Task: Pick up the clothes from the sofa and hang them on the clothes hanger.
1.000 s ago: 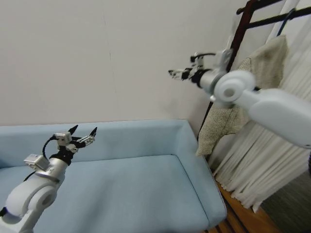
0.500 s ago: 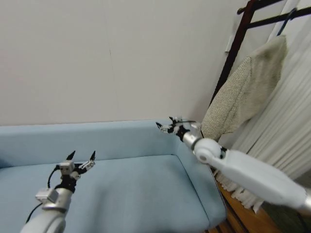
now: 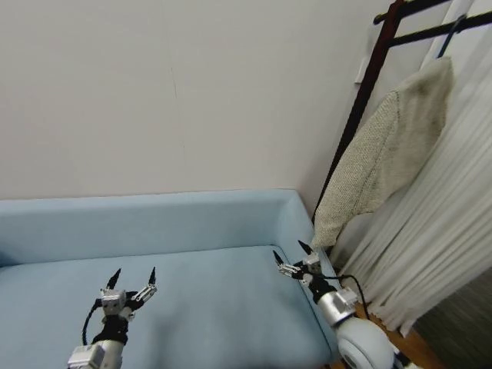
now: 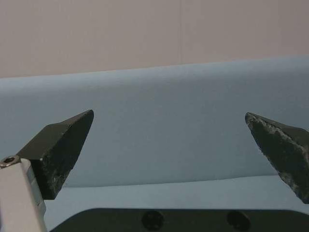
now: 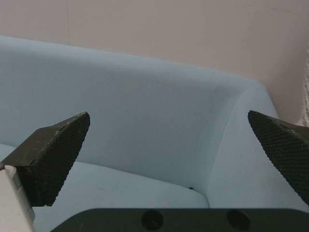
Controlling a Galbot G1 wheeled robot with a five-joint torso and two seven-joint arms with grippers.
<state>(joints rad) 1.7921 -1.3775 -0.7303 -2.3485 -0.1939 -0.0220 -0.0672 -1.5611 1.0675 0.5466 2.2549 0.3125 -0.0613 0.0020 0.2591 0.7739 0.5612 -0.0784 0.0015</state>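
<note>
Light-blue sofa (image 3: 215, 307): smooth seat, backrest along the wall, arm at its right end. Dark wood rack (image 3: 367, 84) stands just beside that end, leaning w/ the view. Beige knit (image 3: 384, 154) hangs on it, lower edge reaching approx. sofa-arm level.

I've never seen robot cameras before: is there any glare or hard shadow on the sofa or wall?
Head view: soft, even light; no glare on the wall, no hard shadow on the sofa near the open left gripper or right gripper. Left wrist view: dark fingertips against an evenly lit sofa back. Right wrist view: gentle shading in the sofa's corner.
</note>
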